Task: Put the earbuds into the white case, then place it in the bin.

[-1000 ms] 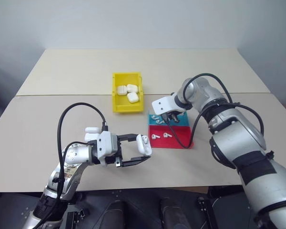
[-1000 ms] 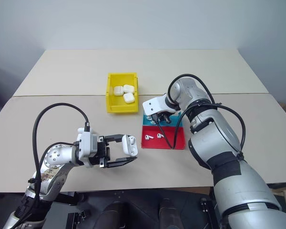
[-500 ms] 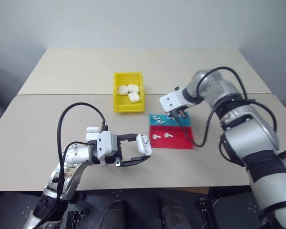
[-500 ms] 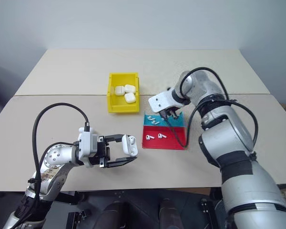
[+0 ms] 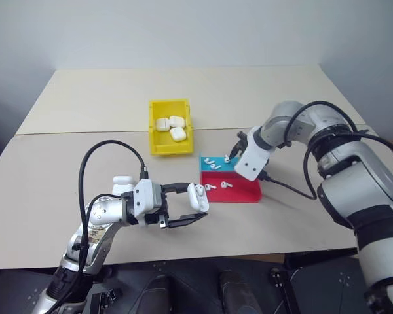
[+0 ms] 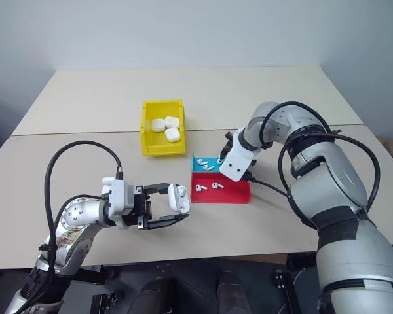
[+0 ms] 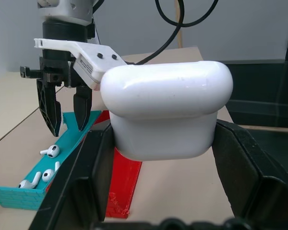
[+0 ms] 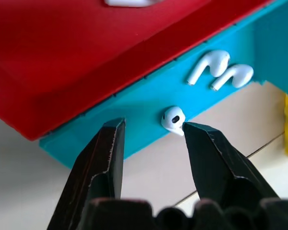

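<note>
My left gripper (image 5: 198,203) is shut on a white case (image 5: 198,197), held level above the table's near side; in the left wrist view the case (image 7: 165,115) sits between the two black fingers. My right gripper (image 8: 151,125) is open and points down at the tray's teal strip (image 8: 144,93). One of the earbuds (image 8: 173,118) lies on that strip, right at one fingertip. Two more earbuds (image 8: 220,69) lie further along it. Another two earbuds (image 5: 217,186) lie on the red part. The yellow bin (image 5: 152,129) stands behind the tray to the left.
Three white cases (image 5: 171,126) lie in the bin. Another white case (image 5: 123,180) sits on the table behind my left wrist. The blue-and-red tray (image 5: 245,188) is right of the held case. Black cables loop from both wrists.
My right gripper has drawn back towards the right, rolled over and spread its fingers wider above the teal strip. The left gripper and its case have stayed put. The camera has shifted slightly.
</note>
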